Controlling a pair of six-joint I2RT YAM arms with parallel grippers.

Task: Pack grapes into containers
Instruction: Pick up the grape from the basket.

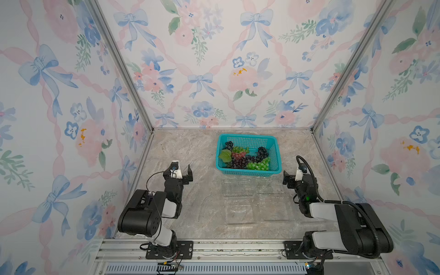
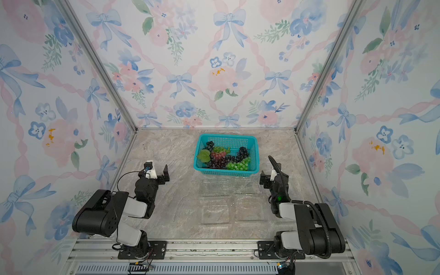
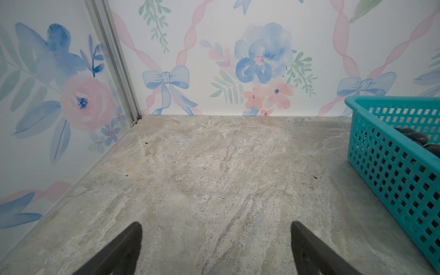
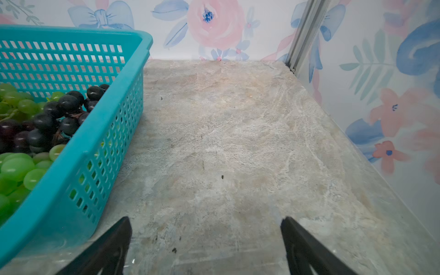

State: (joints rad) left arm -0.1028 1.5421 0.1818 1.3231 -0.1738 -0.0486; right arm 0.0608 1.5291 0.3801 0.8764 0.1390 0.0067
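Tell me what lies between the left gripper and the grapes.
Only bare marble tabletop, then the side wall of the teal basket holding the grapes. Both top views show it; the left gripper is open in the left wrist view.

Basket [image 1: 247, 136] sits on table [image 1: 185, 147], toward the back, a bit R of centre. Grapes [image 1: 245, 157] all lie in basket, spread from its back to its front. Containers [image 1: 252, 204] lie flat on table directly in front of basket, close to its front wall; touching or not, can't tell. Left gripper [image 1: 181, 172] is L of basket, well apart from it, above bare table. Right gripper [image 1: 292, 177] is near basket's front R corner, R of containers. Containers lie btwn the 2 grippers & nearer the front. Walls stand behind & on both sides of table.
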